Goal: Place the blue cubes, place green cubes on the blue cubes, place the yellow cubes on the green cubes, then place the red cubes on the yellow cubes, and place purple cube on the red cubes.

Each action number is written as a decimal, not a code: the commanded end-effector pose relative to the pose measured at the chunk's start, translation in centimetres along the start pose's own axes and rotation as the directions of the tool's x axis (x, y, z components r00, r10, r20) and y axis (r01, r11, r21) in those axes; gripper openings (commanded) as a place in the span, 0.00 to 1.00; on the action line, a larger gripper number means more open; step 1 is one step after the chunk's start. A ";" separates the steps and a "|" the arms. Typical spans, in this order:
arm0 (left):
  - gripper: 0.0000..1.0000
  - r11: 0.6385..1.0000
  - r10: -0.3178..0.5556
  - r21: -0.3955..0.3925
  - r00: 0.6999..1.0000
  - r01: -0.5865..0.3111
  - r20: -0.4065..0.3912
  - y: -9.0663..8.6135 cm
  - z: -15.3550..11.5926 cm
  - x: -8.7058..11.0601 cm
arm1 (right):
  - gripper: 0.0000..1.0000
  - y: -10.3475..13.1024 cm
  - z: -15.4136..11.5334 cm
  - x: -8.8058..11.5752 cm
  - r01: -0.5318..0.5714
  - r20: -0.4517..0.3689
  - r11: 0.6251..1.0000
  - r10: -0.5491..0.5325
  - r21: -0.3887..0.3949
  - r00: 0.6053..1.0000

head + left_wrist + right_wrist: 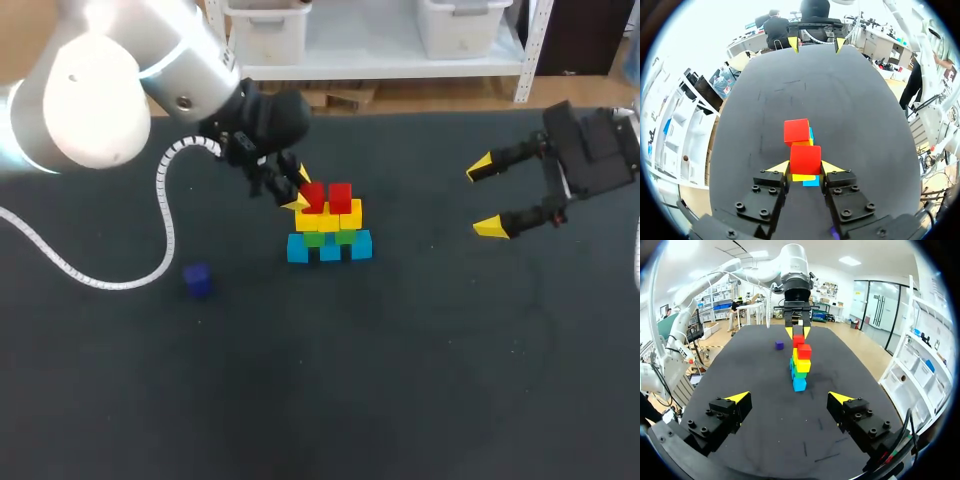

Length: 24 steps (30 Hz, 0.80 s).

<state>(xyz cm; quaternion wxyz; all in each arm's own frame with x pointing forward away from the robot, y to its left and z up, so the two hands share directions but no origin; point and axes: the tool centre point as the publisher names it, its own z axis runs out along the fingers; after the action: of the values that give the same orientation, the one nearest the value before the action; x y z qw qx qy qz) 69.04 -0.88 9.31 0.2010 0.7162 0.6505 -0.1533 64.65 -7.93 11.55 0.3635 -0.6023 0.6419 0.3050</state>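
The left hand (pixel 805 167) is clamped on a red cube (pixel 805 159), its yellow tips pressed against two opposite faces. The cube sits on the yellow cubes (pixel 350 213), beside the second red cube (pixel 341 195). Below these are the green cubes (pixel 314 239) and the blue cubes (pixel 298 248). The right hand (pixel 485 198) hangs well apart from the stack, fingers spread, holding nothing. The purple cube (pixel 197 280) lies alone on the surface (pixel 420 380). It looks small, light and rigid, probably smooth-faced. It is best pinched squarely across two flat sides, since the stack would likely topple at a nudge.
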 end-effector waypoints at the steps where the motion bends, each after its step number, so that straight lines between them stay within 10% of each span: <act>1: 0.00 1.000 0.002 0.006 1.000 -0.002 -0.005 0.3 0.2 -0.1 | 1.00 -0.1 0.1 0.1 0.001 0.003 1.000 -0.001 0.000 1.000; 24: 0.00 1.000 -0.001 0.012 1.000 0.001 -0.007 0.7 0.6 -0.4 | 1.00 -0.1 0.1 0.1 0.001 0.003 1.000 -0.001 0.000 1.000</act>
<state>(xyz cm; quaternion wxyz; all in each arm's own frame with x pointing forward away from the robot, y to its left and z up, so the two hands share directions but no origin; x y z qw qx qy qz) 69.38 -1.42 9.09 0.1976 0.7167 0.6509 -0.1539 64.65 -7.93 11.55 0.3635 -0.6023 0.6419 0.3050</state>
